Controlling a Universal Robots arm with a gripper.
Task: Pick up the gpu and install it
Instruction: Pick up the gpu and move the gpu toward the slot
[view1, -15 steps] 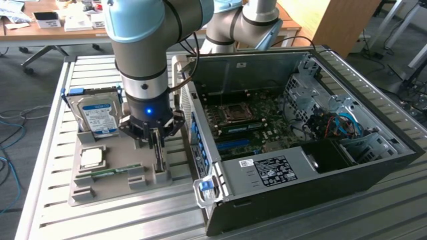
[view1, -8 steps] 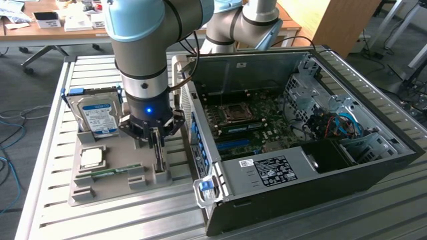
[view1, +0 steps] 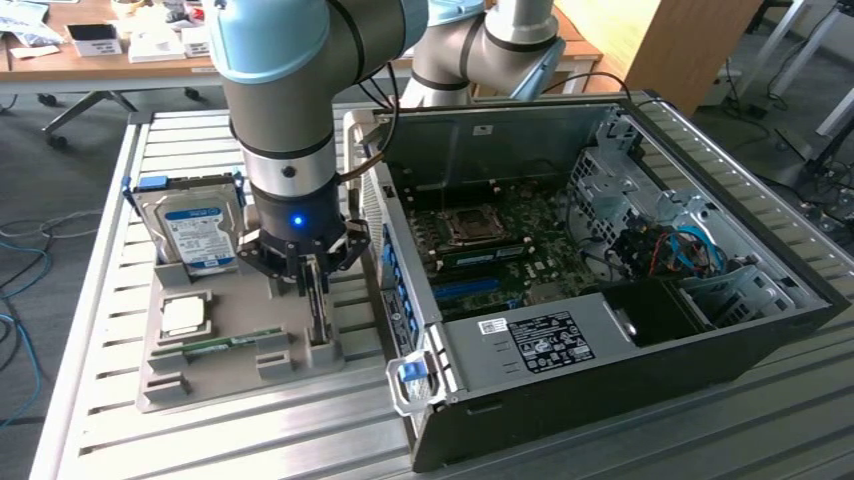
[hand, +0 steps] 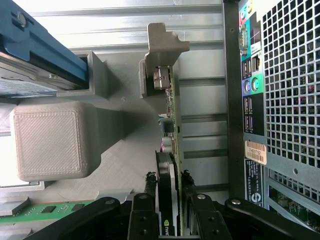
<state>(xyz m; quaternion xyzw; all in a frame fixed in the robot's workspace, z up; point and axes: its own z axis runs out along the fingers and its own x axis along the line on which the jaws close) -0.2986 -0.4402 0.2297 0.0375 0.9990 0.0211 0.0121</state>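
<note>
While the gripper (view1: 314, 268) sits low over the grey printed holder (view1: 227, 385), its fingers (hand: 150, 181) are drawn in narrow and, as far as I can make out, pressed against both faces of the gpu (view1: 320, 318). The card stands on edge in its slot in the holder, on the slatted counter (view1: 267, 440) just beside the open computer case (view1: 641, 420). Seen from the wrist, the gpu (hand: 172, 117) runs away from the fingers, and its far bracket end stands free, while its near end sits in a notched post of the holder (hand: 162, 47).

What worries me is that post. If the card comes up at any tilt, I think the near end could bind there and drag the whole holder up with it, or twist the card in the grip. The hold looks to be toward one end, so the free length could sag or swing. The case's rear panel (hand: 290, 75) is near, and a swinging card could clip it.
</note>
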